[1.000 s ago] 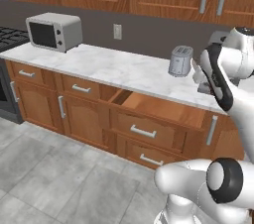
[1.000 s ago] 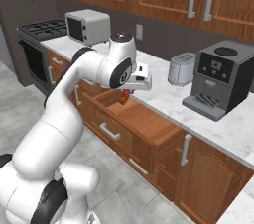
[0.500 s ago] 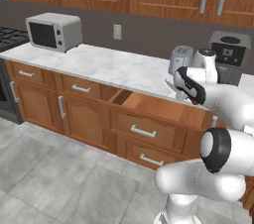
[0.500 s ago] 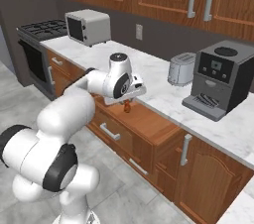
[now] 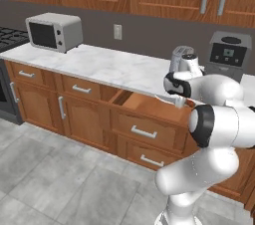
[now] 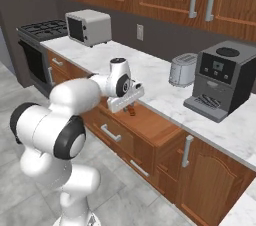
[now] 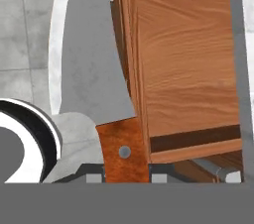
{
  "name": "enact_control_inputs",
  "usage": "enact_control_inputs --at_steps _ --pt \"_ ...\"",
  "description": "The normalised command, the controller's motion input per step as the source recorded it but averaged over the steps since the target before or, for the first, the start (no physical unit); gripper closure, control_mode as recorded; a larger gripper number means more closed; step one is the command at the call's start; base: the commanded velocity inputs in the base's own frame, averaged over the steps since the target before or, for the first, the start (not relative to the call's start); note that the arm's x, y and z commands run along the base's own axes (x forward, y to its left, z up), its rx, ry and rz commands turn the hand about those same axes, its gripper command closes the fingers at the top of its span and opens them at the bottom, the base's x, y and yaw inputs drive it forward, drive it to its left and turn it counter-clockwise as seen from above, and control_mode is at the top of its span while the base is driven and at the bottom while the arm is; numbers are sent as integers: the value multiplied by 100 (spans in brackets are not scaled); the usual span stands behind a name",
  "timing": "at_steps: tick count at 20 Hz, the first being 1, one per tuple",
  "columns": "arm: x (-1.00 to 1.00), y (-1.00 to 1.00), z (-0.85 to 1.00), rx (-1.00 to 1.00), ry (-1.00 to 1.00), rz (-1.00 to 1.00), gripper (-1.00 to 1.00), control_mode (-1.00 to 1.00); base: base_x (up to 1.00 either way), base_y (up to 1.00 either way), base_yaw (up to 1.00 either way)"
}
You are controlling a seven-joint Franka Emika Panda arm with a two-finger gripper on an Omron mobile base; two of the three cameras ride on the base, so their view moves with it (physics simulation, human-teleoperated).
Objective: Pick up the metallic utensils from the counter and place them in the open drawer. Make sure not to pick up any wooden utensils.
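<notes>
My gripper (image 7: 125,176) is shut on the reddish-brown handle (image 7: 123,149) of a metallic utensil, a knife whose wide grey blade (image 7: 89,64) points away from the hand. The knife hangs over the front edge of the open drawer (image 7: 183,69), half above the drawer's light wooden inside and half above the floor. In the base views the gripper (image 5: 180,101) (image 6: 128,108) sits low over the open drawer (image 5: 147,107) (image 6: 152,124), with the brown handle (image 6: 131,112) showing beneath the hand. The wooden utensils are out of view.
A marble worktop (image 5: 112,67) (image 6: 155,77) runs along the wall above the drawer. On it stand a microwave (image 5: 54,31), a toaster (image 6: 182,69) and a coffee machine (image 6: 220,77). Shut drawers with bar handles (image 5: 143,132) lie below, and a stove (image 6: 42,30) stands at the left.
The arm has swung down and forward with the knife, from up beside the toaster to low over the open drawer. The grip has not altered.
</notes>
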Motion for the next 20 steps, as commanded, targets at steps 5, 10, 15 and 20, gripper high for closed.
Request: enact_control_inputs --at_steps 5,10,15,20 --pt "12 -1 -74 -1 10 16 100 -100 0 0 0" --pt "14 -6 -67 11 3 22 100 -100 0 0 0" --pt "9 -3 -10 9 0 6 100 -100 0 0 0" --pt "20 0 -9 0 -1 1 100 -100 0 0 0"
